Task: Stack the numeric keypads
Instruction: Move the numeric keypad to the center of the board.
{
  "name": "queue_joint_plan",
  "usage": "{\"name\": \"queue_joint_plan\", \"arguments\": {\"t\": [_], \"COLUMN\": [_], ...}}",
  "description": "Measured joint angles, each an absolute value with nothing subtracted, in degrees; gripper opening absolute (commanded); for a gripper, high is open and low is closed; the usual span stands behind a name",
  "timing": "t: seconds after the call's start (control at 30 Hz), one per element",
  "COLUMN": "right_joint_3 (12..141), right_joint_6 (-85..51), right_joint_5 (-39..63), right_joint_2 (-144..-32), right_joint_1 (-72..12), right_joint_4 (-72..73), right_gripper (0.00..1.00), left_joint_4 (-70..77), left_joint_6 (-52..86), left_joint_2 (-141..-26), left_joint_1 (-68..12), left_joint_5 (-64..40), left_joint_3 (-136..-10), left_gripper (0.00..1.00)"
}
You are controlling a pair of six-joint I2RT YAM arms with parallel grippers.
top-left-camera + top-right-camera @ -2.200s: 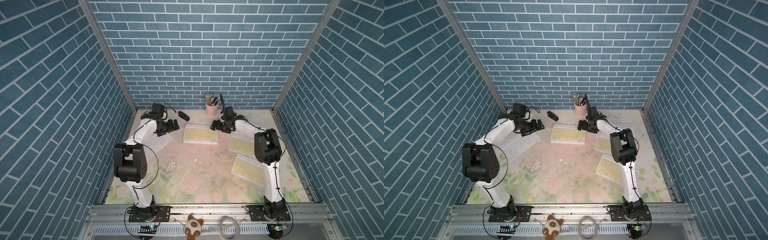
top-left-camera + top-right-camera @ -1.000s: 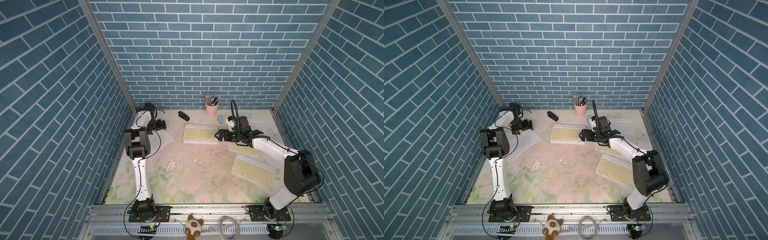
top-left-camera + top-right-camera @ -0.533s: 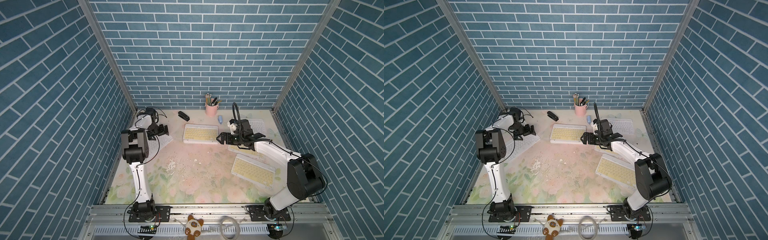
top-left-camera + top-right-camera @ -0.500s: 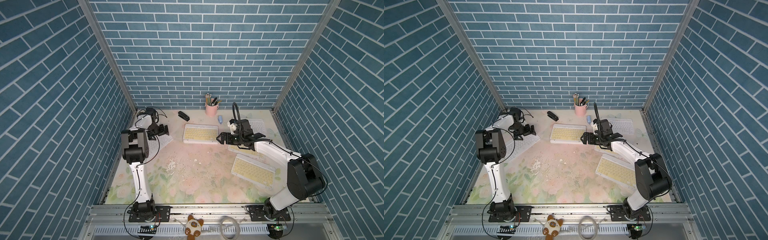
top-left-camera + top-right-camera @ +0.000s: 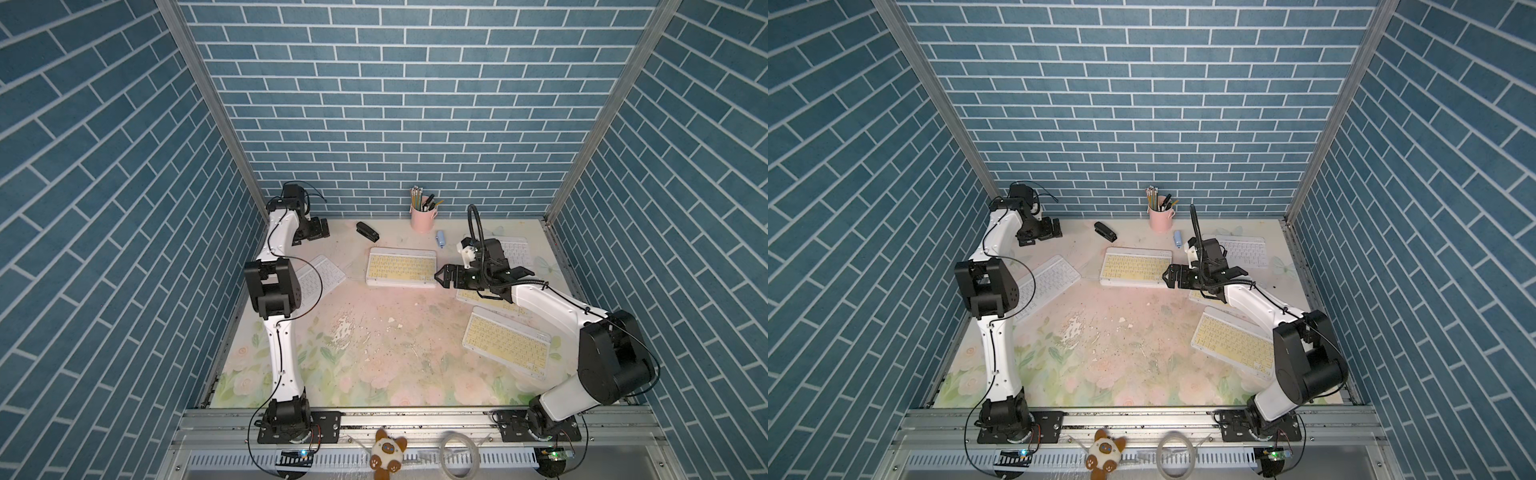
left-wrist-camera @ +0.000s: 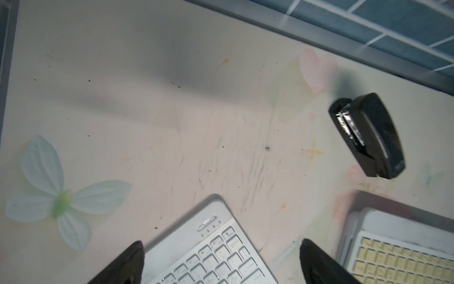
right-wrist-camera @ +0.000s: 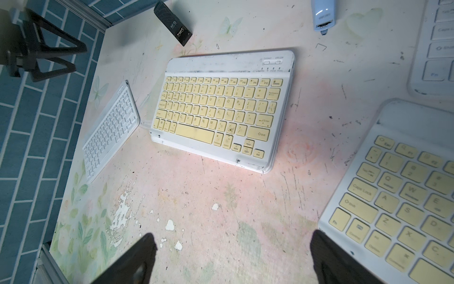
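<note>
A yellow-keyed keypad (image 5: 401, 267) (image 5: 1134, 268) (image 7: 221, 110) lies at centre back on top of another white frame. A white-keyed keypad (image 5: 320, 279) (image 5: 1050, 282) (image 6: 208, 250) lies at the left, another (image 5: 513, 251) at the back right. One yellow-keyed keypad (image 5: 507, 341) lies at the right front, and another (image 7: 405, 196) lies partly under my right arm. My left gripper (image 5: 318, 228) (image 6: 222, 248) is open above the left keypad's far corner. My right gripper (image 5: 441, 276) (image 7: 232, 239) is open over bare mat, just right of the centre keypad.
A black stapler (image 5: 367, 231) (image 6: 368, 135) and a pink pen cup (image 5: 422, 216) stand near the back wall. A small blue stick (image 5: 440, 239) (image 7: 323, 12) lies beside the cup. Brick walls close in three sides.
Both grippers have drawn away from the ends of the centre keypad, the left towards the back-left corner, the right slightly forward. Both stay open.
</note>
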State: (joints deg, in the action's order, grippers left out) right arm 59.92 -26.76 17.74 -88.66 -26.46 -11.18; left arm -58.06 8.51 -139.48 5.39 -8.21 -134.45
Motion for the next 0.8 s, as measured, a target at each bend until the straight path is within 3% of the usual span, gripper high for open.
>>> {"name": "queue_joint_plan", "arguments": {"t": [0.27, 0.8], "right_joint_3": [59.13, 58.89], "right_joint_6": [-26.76, -26.79], "right_joint_5": [17.63, 17.56], "right_joint_2": [-86.78, -85.47], "right_joint_1": [-26.24, -26.17], "right_joint_4": [-11.38, -11.22], "right_gripper": [0.98, 0.98], "left_joint_4": [-60.64, -58.43], "left_joint_6": [4.64, 2.70], "left_joint_2": [-144.75, -139.90], "left_joint_1": [5.19, 2.04], "left_joint_5": [-4.95, -5.63], "left_joint_3": [-132.60, -121.69], "left_gripper": [0.99, 0.99]}}
